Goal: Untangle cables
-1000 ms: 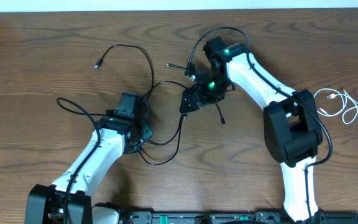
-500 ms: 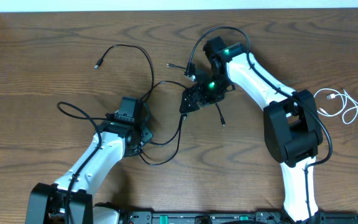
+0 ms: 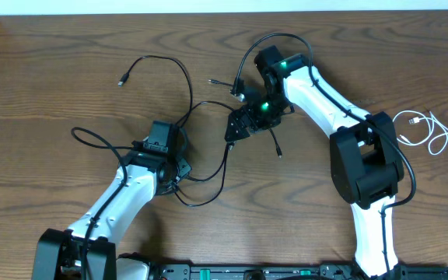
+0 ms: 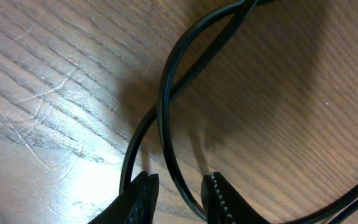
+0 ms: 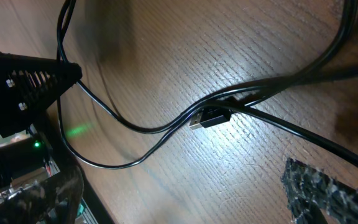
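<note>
Left gripper, jaws apart astride a black cable (no pinch), not slid to either side; right gripper gapes wide, nothing untangled.

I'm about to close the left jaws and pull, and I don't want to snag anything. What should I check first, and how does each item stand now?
1. Black cord between left gripper jaws: ok, in the gap, not clamped.
2. Right gripper free: ok, jaws wide, empty.
3. Plug in view: ok, lying on the table.
4. Black cords separated: not ok, they cross.
5. White cord clear of the tangle: ok, apart at the right.
</note>
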Controlling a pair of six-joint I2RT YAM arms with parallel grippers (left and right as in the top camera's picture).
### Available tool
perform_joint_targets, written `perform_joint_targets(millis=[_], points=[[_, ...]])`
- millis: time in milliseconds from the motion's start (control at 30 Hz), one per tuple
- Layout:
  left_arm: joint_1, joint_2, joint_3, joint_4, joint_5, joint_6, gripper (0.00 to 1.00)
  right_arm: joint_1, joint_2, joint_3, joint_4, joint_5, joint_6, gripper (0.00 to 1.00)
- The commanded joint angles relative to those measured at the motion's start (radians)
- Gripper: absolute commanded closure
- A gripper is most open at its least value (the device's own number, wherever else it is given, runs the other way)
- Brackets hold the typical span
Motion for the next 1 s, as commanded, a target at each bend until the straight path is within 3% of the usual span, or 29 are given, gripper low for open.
perform_joint_targets(millis=[0,100,500,700,967], points=[[-0.002,-0.003,-0.010,0.006,-0.021,-0.006,0.70,0.006,0.009,0.006,0.002,-0.003,-0.014,0.01],[-0.002,-0.003,-0.010,0.009,-0.021,-0.006,0.76,0.006,0.009,0.006,0.002,-0.003,-0.014,0.01],[-0.002,-0.003,-0.045,0.063,-0.021,-0.006,0.76,0.006,0.009,0.006,0.002,-0.003,-0.014,0.01],[-0.002,-0.003,-0.045,0.075,-0.020,-0.006,0.87,0.006,0.009,0.006,0.002,-0.003,-0.014,0.01],[-0.002,-0.006,-0.045,0.075,-0.019,-0.006,0.92,0.006,0.009,0.006,0.002,-0.003,-0.014,0.01]])
